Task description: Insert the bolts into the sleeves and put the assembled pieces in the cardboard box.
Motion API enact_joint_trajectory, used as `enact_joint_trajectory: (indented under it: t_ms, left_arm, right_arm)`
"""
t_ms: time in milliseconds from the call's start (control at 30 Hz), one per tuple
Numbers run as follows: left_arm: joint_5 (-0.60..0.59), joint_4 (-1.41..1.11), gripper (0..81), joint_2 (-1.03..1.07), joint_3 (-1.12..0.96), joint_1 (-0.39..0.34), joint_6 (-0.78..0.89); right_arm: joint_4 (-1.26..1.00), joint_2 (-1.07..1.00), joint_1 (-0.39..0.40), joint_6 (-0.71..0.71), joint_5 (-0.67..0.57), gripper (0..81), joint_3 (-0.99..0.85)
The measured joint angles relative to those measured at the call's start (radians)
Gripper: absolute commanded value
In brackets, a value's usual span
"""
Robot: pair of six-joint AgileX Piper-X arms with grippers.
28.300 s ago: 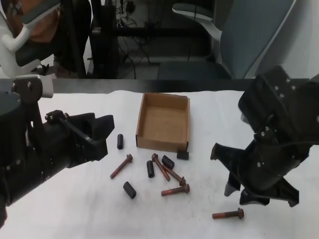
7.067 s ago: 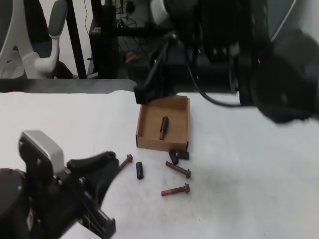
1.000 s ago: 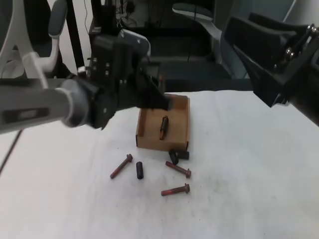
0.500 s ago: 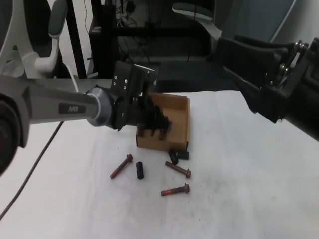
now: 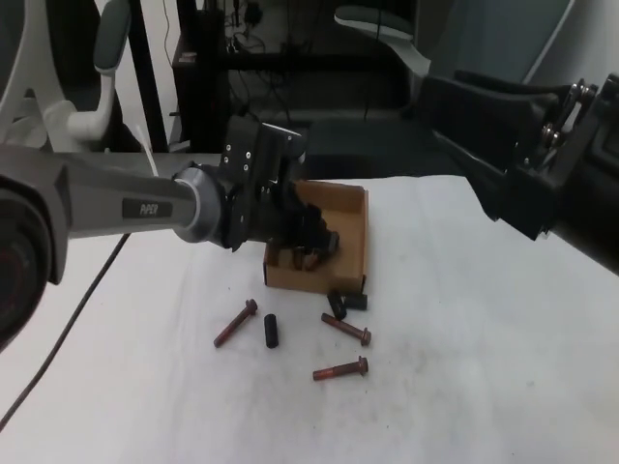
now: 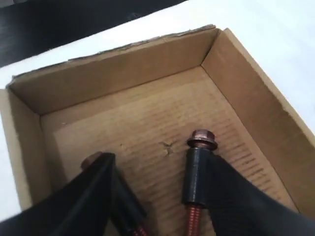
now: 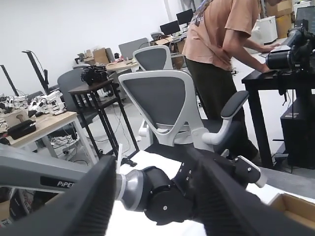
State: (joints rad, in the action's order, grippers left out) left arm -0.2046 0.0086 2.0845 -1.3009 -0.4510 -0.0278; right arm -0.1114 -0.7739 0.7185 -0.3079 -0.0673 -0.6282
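Two assembled pieces lie on the floor of the cardboard box [image 6: 123, 83]. I see the first piece [image 6: 199, 169], a bolt in its sleeve, plainly; the second piece [image 6: 92, 160] is half hidden behind a finger. My left gripper [image 6: 162, 167] hangs over the box, fingers spread wide and holding nothing, with the first piece just beside one finger. On the bench [image 5: 484, 377] in front of the box lie a left bolt [image 5: 235, 323], a middle bolt [image 5: 345, 330] and a near bolt [image 5: 340, 369]. There is also a lone sleeve [image 5: 272, 331], and a pair of sleeves [image 5: 338, 304] by the box's front wall. My right gripper [image 7: 152, 164] is raised well aside, spread wide and empty.
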Motion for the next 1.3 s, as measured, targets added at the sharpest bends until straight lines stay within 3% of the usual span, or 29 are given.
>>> enact_joint_trajectory:
  t_ms: [233, 467, 700, 867, 1300]
  left_arm:
    - [0.0, 0.026, 52.5, -0.038, 0.0, 0.0, 0.0]
    - [0.0, 0.072, 52.5, -0.253, 0.0, 0.0, -0.051]
    - [0.035, 0.339, 52.5, -0.383, -0.006, 0.0, -0.22]
    - [0.106, 0.521, 52.5, -0.378, 0.038, 0.012, -0.349]
    - [0.092, 0.677, 52.5, -0.182, 0.034, 0.142, -0.401]
  right_arm:
    - [0.033, 0.0, 0.0, 0.0, -0.006, 48.3, 0.0]
    - [0.064, 0.001, 0.0, 0.0, -0.006, 48.3, 0.0]
    - [0.148, 0.001, 0.0, -0.002, -0.047, 48.3, 0.0]
    - [0.17, 0.001, 0.0, -0.047, -0.092, 48.3, 0.0]
    - [0.211, 0.001, 0.0, -0.112, -0.137, 48.3, 0.0]
